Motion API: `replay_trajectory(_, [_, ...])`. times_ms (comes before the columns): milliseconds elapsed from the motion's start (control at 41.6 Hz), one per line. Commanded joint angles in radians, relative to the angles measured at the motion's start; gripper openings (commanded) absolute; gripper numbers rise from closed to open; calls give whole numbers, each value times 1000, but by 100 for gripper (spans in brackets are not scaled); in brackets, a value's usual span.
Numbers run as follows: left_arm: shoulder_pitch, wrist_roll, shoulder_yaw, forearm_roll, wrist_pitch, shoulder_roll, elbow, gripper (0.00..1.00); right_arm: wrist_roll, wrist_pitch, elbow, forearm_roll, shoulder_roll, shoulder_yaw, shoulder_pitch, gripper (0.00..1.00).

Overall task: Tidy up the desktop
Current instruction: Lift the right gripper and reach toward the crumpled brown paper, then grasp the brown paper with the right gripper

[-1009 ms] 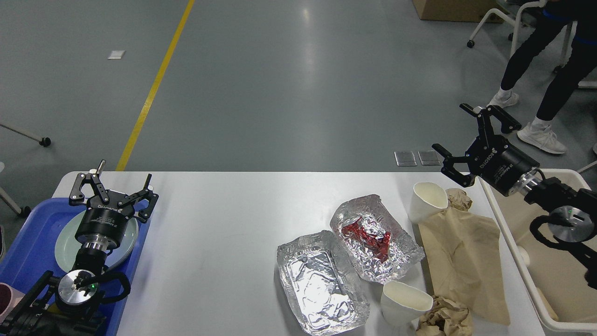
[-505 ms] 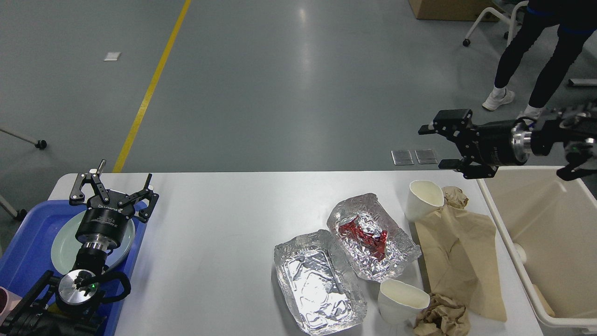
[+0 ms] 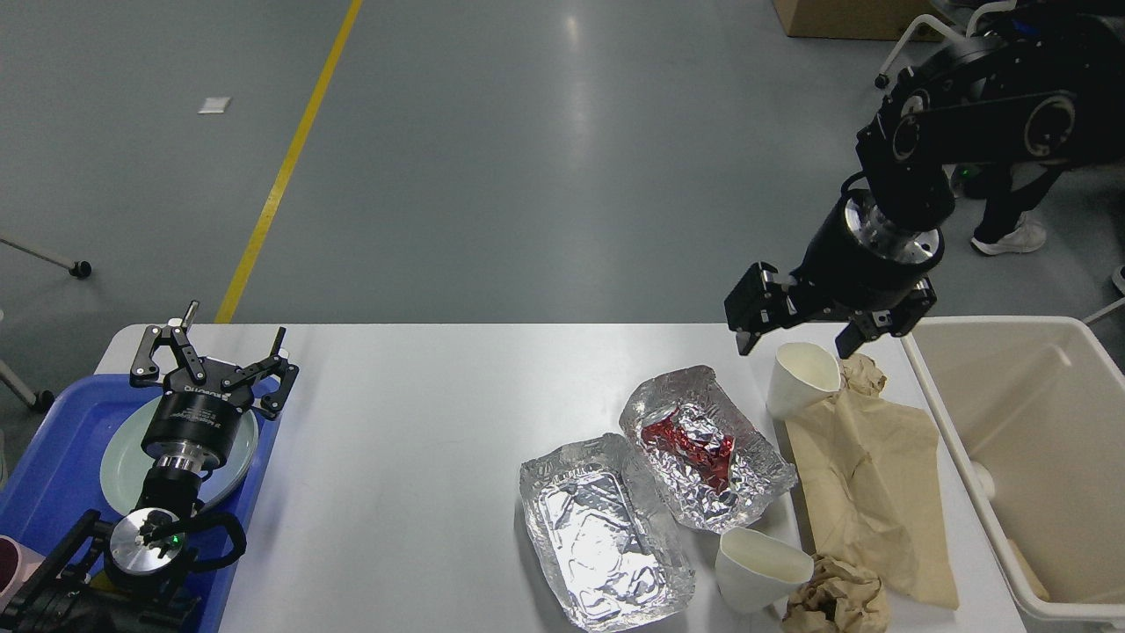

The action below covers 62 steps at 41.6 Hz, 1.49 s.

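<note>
Bench (image 3: 422,422) surface, white with rounded corners, fills the lower half of the frame between a blue tray (image 3: 53,457) at lower left and a cream bin (image 3: 1028,422) at right.

Left pincer (image 3: 215,352) sits at lower left above the tray, over a pale green plate (image 3: 119,462). Its two fingers are spread wide and hold nothing.

Right pincer (image 3: 798,338) hangs at upper right of the bench, pointing downward, directly above a white paper cup (image 3: 800,380) lying tilted near the far edge. The fingers are spread apart well above the cup, and nothing is gripped; there is no contact with the cup.

Items on the right half of the bench:
- A crumpled foil tray (image 3: 707,448) with red material inside, at centre right.
- A second foil tray (image 3: 602,532), empty, touching the first at its lower left.
- A second white paper cup (image 3: 756,571) near the bottom edge, just beside the foil trays.
- A flat brown paper bag (image 3: 870,475) between the cups and the bin.
- A crumpled brown paper ball (image 3: 835,598) at the bottom edge, touching the lower cup.
- A smaller brown paper wad (image 3: 866,374) just right of the upper cup.
</note>
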State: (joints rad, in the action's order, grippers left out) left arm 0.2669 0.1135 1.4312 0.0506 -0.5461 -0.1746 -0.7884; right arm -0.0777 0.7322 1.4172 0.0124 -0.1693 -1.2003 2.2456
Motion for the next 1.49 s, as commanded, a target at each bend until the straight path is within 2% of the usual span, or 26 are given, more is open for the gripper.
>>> replay_trajectory(0, [0, 0, 0, 0, 0, 0, 0, 96, -74, -51, 163, -9, -9, -7, 106, 100])
replay_trajectory(24, [0, 0, 0, 0, 0, 0, 0, 96, -103, -65, 175, -11, -13, -11, 109, 100])
replay_trajectory(72, [2, 0, 0, 0, 0, 0, 0, 96, -123, -80, 181, -14, -13, -24, 109, 100])
replay_trajectory(240, [2, 0, 0, 0, 0, 0, 0, 96, -125, -128, 186, -11, -24, -50, 83, 100])
replay_trajectory(433, [2, 0, 0, 0, 0, 0, 0, 96, -120, -215, 180, -29, -99, -71, -33, 100])
replay_trajectory(625, [2, 0, 0, 0, -1, 0, 0, 96, -96, -298, 135, -100, -113, -73, -185, 100])
replay_trajectory(769, [2, 0, 0, 0, -1, 0, 0, 96, 7, -323, 66, -152, -116, -65, -302, 100])
replay_trajectory(841, [2, 0, 0, 0, -1, 0, 0, 96, 36, -359, -1, -164, -113, -64, -386, 100])
replay_trajectory(961, [2, 0, 0, 0, -1, 0, 0, 96, 38, -395, -179, -164, -84, -55, -576, 100])
replay_trajectory(1082, [2, 0, 0, 0, -1, 0, 0, 96, 41, -401, -263, -166, -85, -38, -673, 100])
replay_trajectory(1298, [2, 0, 0, 0, -1, 0, 0, 96, 29, -441, -311, -172, -84, -38, -762, 100])
replay_trajectory(1466, [2, 0, 0, 0, -1, 0, 0, 96, 30, -563, -302, -169, -82, -31, -803, 100])
